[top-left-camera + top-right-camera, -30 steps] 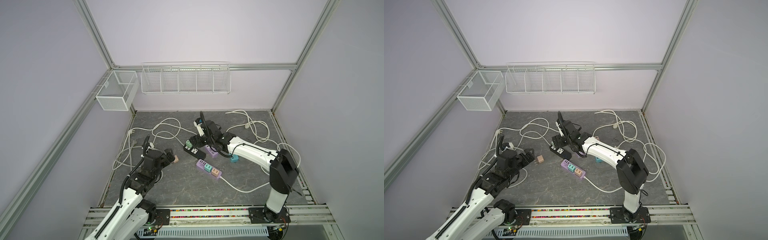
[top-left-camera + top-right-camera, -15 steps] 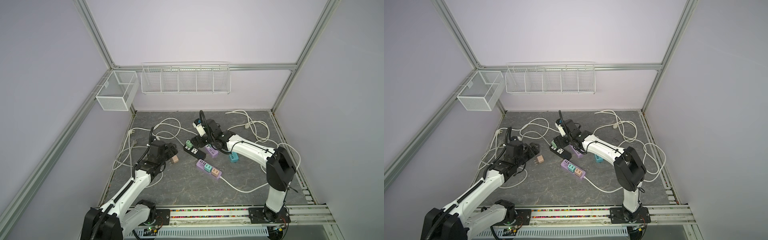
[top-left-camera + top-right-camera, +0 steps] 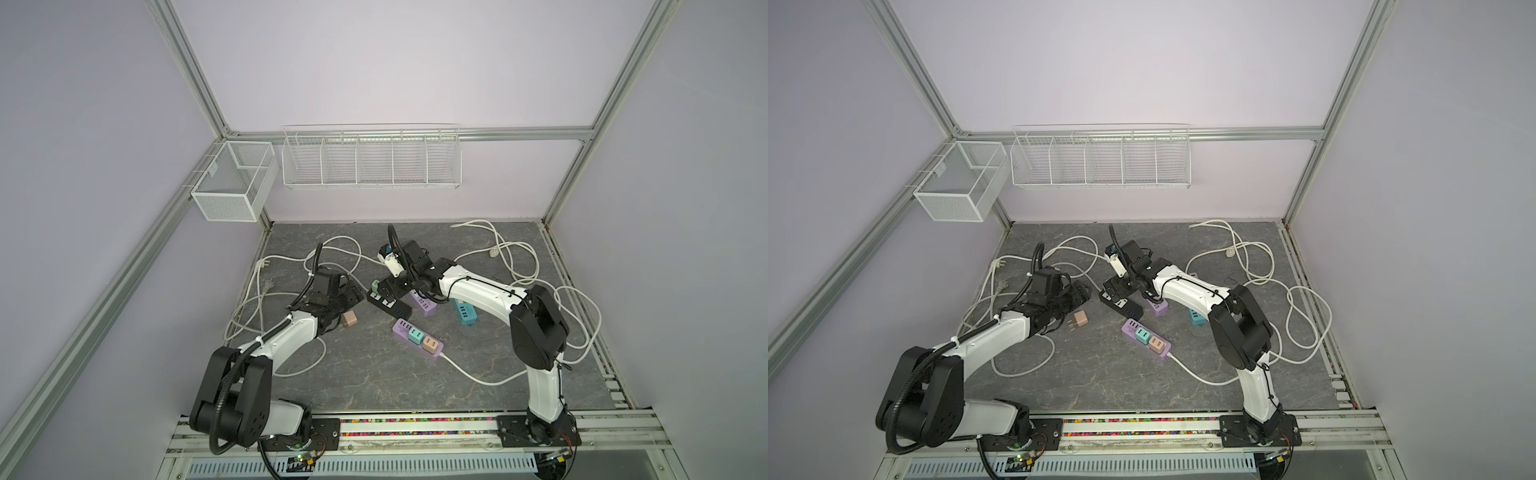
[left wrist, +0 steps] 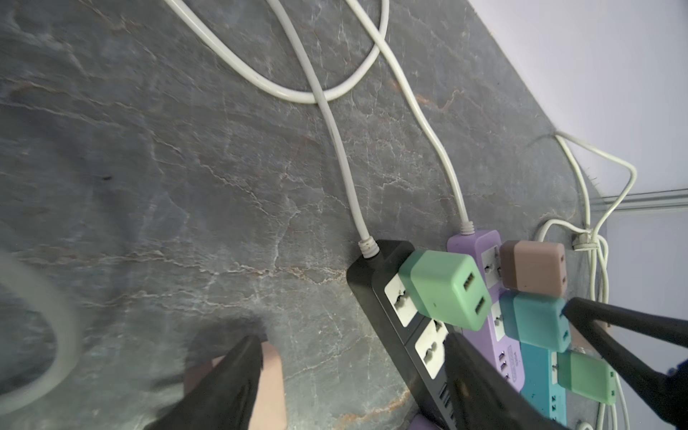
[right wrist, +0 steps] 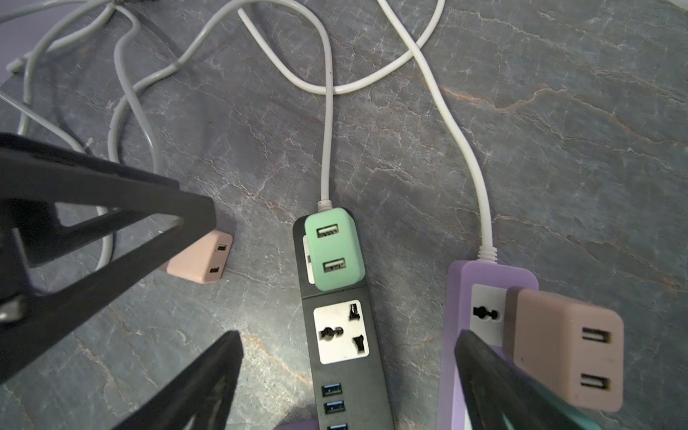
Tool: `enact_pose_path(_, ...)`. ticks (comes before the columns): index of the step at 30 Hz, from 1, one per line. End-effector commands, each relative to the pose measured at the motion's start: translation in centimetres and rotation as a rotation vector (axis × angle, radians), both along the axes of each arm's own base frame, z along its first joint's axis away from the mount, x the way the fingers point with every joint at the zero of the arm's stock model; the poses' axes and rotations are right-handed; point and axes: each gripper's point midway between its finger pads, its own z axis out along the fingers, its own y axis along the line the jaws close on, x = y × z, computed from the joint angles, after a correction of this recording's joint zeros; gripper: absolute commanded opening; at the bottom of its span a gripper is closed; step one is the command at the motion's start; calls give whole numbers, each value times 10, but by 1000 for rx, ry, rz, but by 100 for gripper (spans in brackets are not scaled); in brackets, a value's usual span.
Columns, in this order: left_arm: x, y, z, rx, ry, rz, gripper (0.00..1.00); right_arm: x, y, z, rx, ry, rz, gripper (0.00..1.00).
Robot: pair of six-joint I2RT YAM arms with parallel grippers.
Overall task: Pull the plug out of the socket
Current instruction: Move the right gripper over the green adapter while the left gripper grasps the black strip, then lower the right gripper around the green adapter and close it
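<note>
- The left gripper (image 4: 352, 338) has swung toward the long black plastic power strip (image 5: 357, 394), fingers parted and empty.
- The right gripper (image 5: 348, 335) straddles the strip, spread wide, likely to brace it.
- The mint-green cube plug (image 5: 333, 255) sits in the strip's cord-end socket.

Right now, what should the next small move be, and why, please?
Probably lower the open right gripper onto the black strip to steady it: the green plug is seated in it, and the pink plug lies loose beside the left gripper.
</note>
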Motion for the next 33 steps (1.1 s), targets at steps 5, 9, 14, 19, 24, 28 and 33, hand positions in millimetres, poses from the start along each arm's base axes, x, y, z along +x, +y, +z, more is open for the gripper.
enact_pose_path(5,26,-27,-7,-56,39,-88,68,10,1,-13,-54,-4,29,100)
enact_pose_path(9,31,-32,-19,-73,62,-90,60,12,5,-17,-62,-8,46,95)
enact_pose_path(14,28,-32,-33,-76,92,-88,52,16,8,-23,-70,-9,52,89)
enact_pose_path(19,27,-35,-37,-101,100,-91,48,21,13,-28,-85,-11,61,84)
enact_pose_path(24,26,-38,-41,-110,116,-100,44,24,15,-35,-94,-17,69,80)
enact_pose_path(28,27,-39,-41,-118,108,-97,41,22,19,-37,-94,-9,85,76)
enact_pose_path(33,28,-41,-45,-129,121,-105,37,23,23,-41,-99,-4,97,72)
